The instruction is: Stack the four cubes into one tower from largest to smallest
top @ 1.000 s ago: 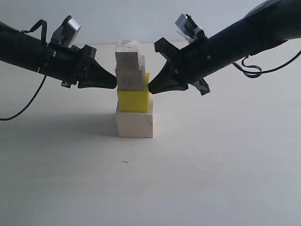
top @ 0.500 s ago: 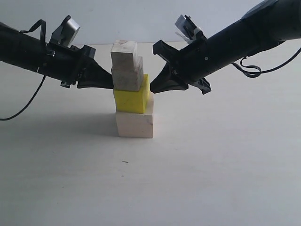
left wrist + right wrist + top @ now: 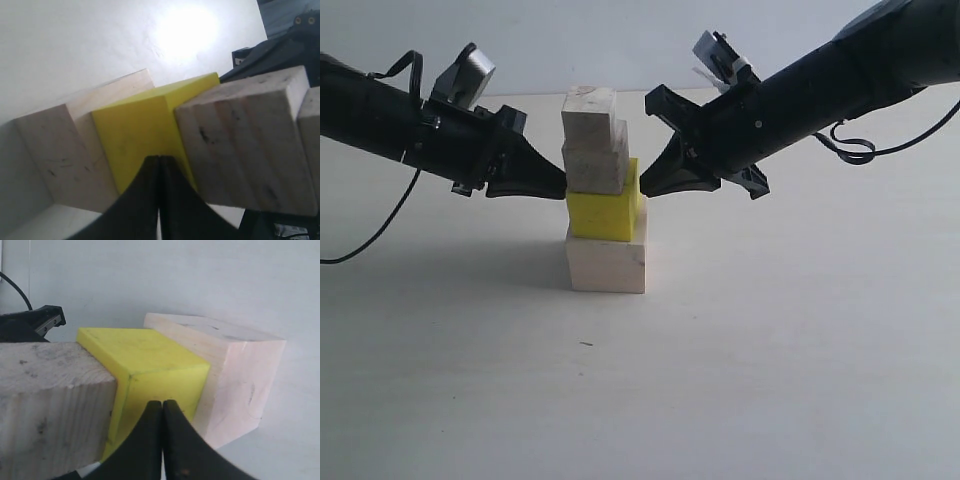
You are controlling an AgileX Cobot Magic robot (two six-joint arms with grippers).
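The tower stands mid-table: large pale cube [image 3: 607, 265] lowest, yellow cube [image 3: 603, 213] on it, then the lower small cube [image 3: 595, 168] and the top small cube [image 3: 590, 115], staggered. The left gripper [image 3: 560, 188] comes in from 9 o'clock and the right gripper [image 3: 645, 188] from 3 o'clock, both tips at the yellow cube's upper edge. The exterior view shows both pairs of jaws pressed together, empty. Only the exterior view shows the whole stack.

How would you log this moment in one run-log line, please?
tower: four-high, uneven | left tool: shut, tip at yellow cube | right tool: shut, tip opposite
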